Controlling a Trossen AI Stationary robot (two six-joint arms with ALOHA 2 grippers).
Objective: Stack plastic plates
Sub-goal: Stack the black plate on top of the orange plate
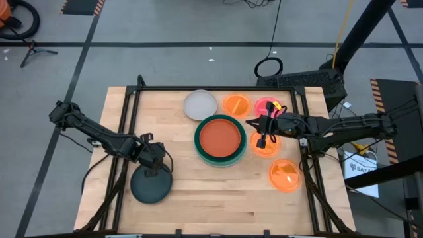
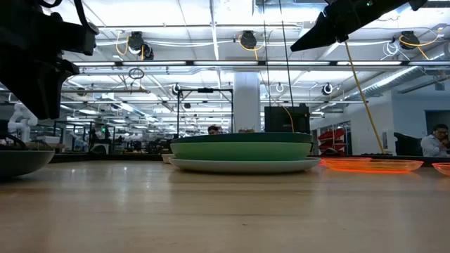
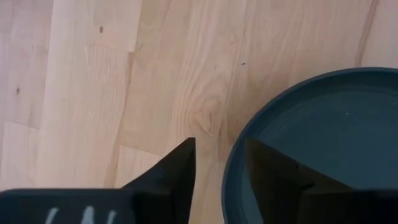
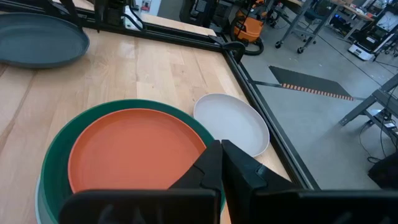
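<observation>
1 dark grey plate (image 1: 151, 186) lies alone at the lower left of the high view, well apart from the stack (image 1: 221, 140) at centre, where the rust-orange plate (image 1: 220, 137) tops 2 green ones. Being round, the grey plate has no long axis and points nowhere. Your left tool (image 3: 219, 163) is the nearer one: it hangs over the plate's rim, fingers apart, one either side of the edge. Your right tool (image 4: 222, 163), fingers together on nothing, sits just right of the stack.
</observation>
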